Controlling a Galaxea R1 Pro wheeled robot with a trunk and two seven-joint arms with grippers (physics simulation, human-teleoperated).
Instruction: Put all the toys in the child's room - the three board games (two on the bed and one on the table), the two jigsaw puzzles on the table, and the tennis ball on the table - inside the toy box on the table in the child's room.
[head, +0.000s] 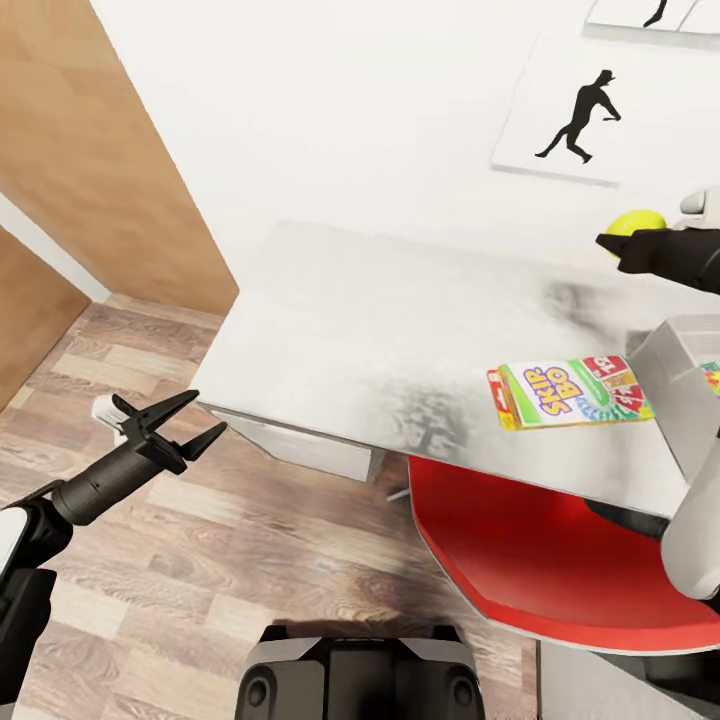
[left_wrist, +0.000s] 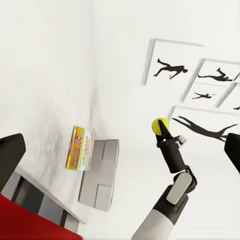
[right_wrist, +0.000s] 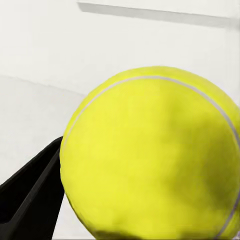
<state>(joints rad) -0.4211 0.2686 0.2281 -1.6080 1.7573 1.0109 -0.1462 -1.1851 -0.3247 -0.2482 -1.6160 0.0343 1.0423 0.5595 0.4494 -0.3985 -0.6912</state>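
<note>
Right gripper (head: 612, 243) is up above the long white-topped table (head: 380, 330), fingers pinched on the small fuzzy yellow-green tennis ball (head: 636, 222), lifted clear of the tabletop near the white wall (head: 350, 120). The head view catches just the ball's top above the dark fingers. The right wrist view shows it huge and close (right_wrist: 155, 155), pale seam curving across it, one black finger (right_wrist: 30, 195) pressed to its side. From the left wrist camera you get the whole picture: the ball (left_wrist: 160, 125) held at the tip of the raised right gripper (left_wrist: 164, 134), black silhouette figure prints (left_wrist: 170, 69) on the wall behind.

Down on the table, the flat bright Skip-Bo game box (head: 570, 392) lies face up, just beside the shallow light-grey toy box (head: 672, 385) at the head view's right edge. The left wrist view shows that bin (left_wrist: 100, 172) in full, game box (left_wrist: 80, 148) next to it.

Left gripper (head: 178, 425) hangs off the table's corner over the wood-plank floor (head: 200, 560), fingers spread wide, holding nothing. A red rounded chair seat (head: 530, 560) sits tucked under the table's near edge.
</note>
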